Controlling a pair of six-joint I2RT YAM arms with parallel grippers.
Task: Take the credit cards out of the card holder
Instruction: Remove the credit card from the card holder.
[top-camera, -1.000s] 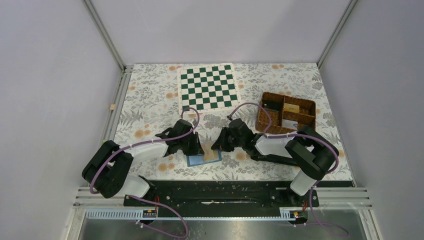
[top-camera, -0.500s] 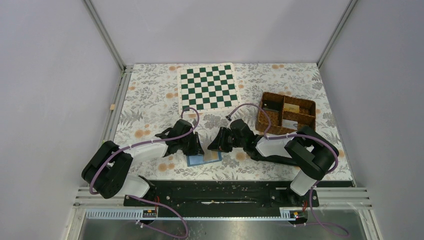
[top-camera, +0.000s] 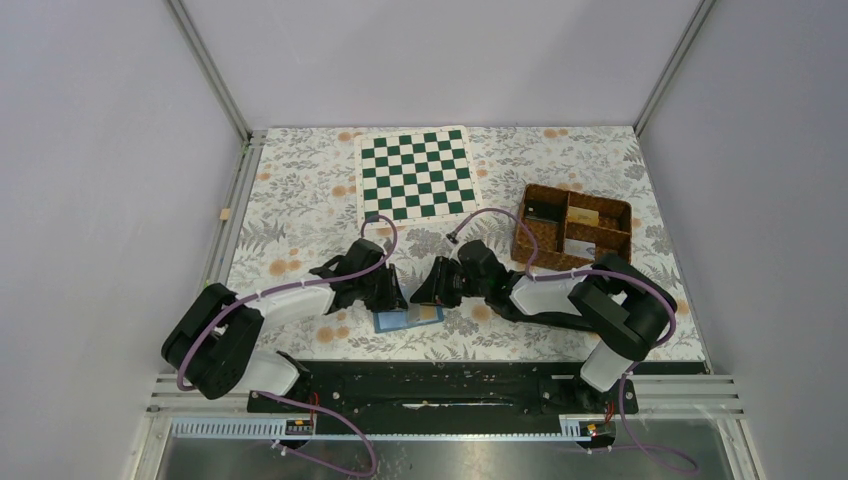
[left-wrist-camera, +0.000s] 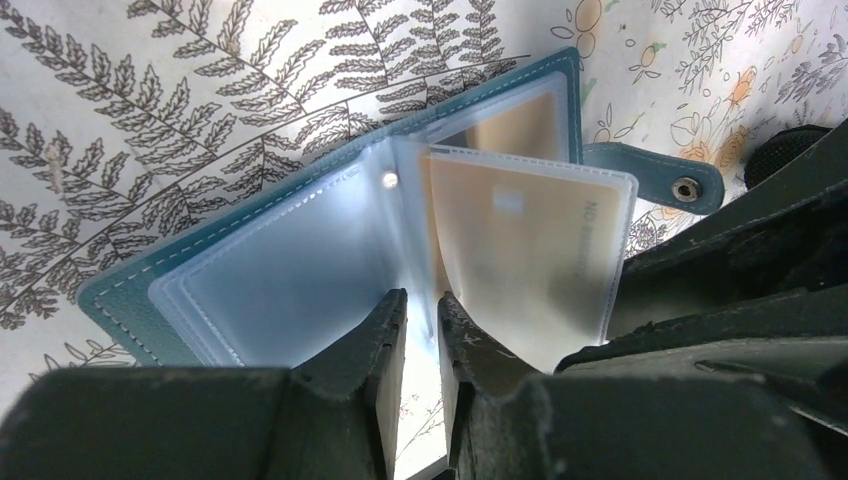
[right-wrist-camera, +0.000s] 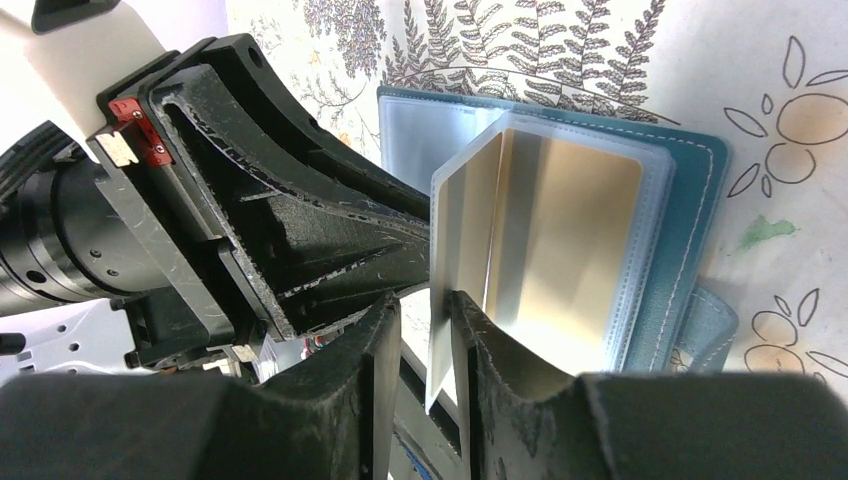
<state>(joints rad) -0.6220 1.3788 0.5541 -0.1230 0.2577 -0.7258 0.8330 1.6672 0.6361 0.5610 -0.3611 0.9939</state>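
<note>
Currently, my right gripper (right-wrist-camera: 425, 315) stands slightly parted astride a raised sleeve (right-wrist-camera: 462, 250) of the card holder (right-wrist-camera: 690, 180); my left gripper (left-wrist-camera: 422, 310) adjoins it, slightly open.

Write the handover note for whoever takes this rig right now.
Left gripper: slightly open at a clear sleeve leaf of the card holder.
Right gripper: jaws slightly apart, straddling a raised leaf's edge, apparently not clamping it.
The holder lies open between both grippers; the tan-gold credit cards sit inside their sleeves.
Done: holder opened, one leaf lifted.
Left: pull out every card; none is out yet.
</note>
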